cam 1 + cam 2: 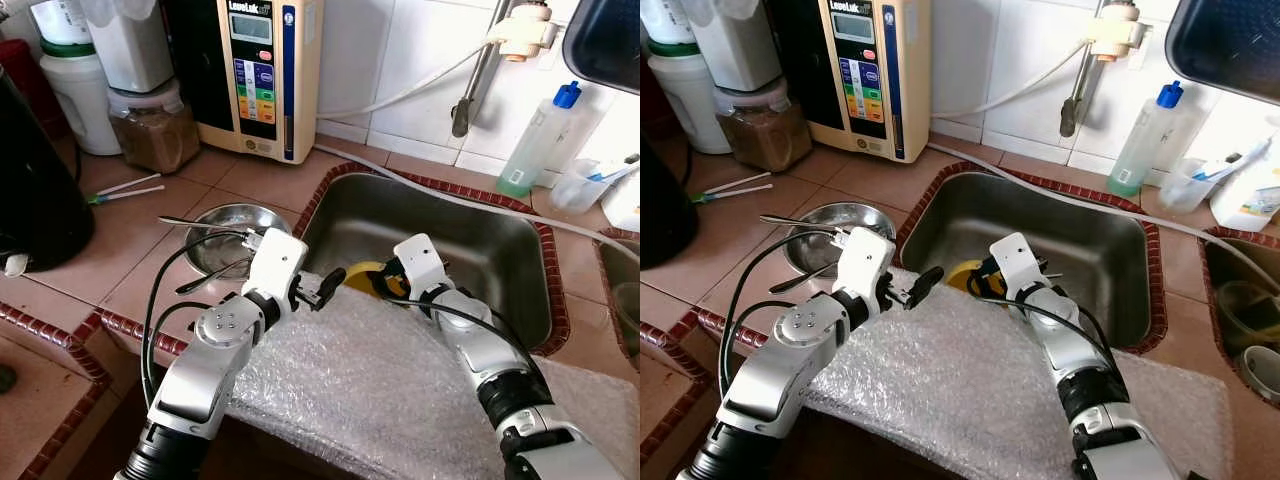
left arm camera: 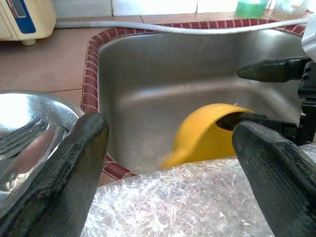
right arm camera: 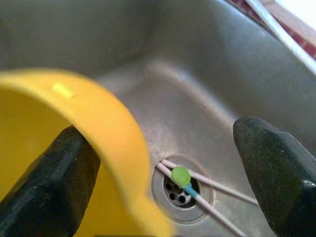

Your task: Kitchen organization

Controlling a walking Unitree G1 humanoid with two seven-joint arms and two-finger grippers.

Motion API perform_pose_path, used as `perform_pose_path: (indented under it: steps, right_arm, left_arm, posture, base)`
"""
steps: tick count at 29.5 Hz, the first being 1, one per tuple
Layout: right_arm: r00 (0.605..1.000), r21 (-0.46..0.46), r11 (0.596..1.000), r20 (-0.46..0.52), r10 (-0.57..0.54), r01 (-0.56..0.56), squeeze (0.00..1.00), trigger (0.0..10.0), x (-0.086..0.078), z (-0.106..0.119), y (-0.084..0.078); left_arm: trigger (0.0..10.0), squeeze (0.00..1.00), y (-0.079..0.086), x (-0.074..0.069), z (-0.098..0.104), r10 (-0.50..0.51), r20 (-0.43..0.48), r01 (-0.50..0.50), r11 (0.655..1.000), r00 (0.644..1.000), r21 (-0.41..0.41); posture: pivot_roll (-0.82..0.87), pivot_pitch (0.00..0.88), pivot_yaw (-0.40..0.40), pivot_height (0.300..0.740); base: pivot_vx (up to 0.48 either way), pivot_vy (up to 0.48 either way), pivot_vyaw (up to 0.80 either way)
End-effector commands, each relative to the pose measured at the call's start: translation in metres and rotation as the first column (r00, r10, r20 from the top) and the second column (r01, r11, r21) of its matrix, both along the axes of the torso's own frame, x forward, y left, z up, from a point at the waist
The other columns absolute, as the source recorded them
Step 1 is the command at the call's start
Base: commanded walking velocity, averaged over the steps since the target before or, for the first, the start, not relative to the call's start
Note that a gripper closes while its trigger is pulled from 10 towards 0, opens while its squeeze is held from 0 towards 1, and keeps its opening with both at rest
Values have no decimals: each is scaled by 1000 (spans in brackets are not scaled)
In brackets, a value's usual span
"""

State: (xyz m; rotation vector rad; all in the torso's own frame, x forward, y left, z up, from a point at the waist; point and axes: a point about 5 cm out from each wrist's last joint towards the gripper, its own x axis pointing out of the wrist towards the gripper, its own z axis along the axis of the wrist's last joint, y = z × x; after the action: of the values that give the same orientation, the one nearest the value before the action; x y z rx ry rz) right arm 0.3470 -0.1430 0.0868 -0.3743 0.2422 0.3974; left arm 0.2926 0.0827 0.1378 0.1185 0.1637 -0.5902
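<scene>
— Jaws first: what are yours doing?

— Both pairs are spread. Your right gripper (image 3: 163,173) straddles the rim of the yellow bowl (image 1: 366,276), not yet pinching. Your left gripper (image 1: 325,285) hovers just beside it, over the bubble wrap (image 1: 380,380).

— Where's the bowl?

— Inside the steel sink (image 1: 500,250), at its near wall.

— How should you grip?

— Seat one finger inside the rim, then close slowly; wet plastic may slip.

— Any writing?

— The water ioniser (image 1: 262,70) on the worktop (image 1: 120,240) reads roughly "LeveLuk".

"LeveLuk" brand on cream water ionizer (image 1: 262,75) top panel; other labels unreadable.
</scene>
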Motion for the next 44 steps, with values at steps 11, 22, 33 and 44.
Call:
perform_pose_path:
  steps: [11,22,33,44]
  right_arm:
    - [992,-130,991,120,43,-27,1000,10000,3,11,-11]
    - [969,-102,995,241,45,-21,1000,10000,6,27,-9]
    - [898,284,956,435,-64,-69,0,10000,-5,71,11]
    - [905,354,928,423,-44,-120,0,10000,-25,83,13]
  left_arm:
    - [10000,1000,-3,3,4,-7,17,7,1000,1000,12]
    - [10000,1000,-4,2,1,-29,6,28,999,1000,24]
    - [10000,0,26,21,26,345,192,-334,939,919,-87]
    - [10000,0,59,3,33,461,338,-447,886,820,-124]
  posture:
    - [81,0,-52,740]
    - [76,0,-50,740]
    - [66,0,-52,740]
    - [57,0,-49,740]
  base:
    - [0,0,0]
    - [0,0,0]
    - [0,0,0]
    - [0,0,0]
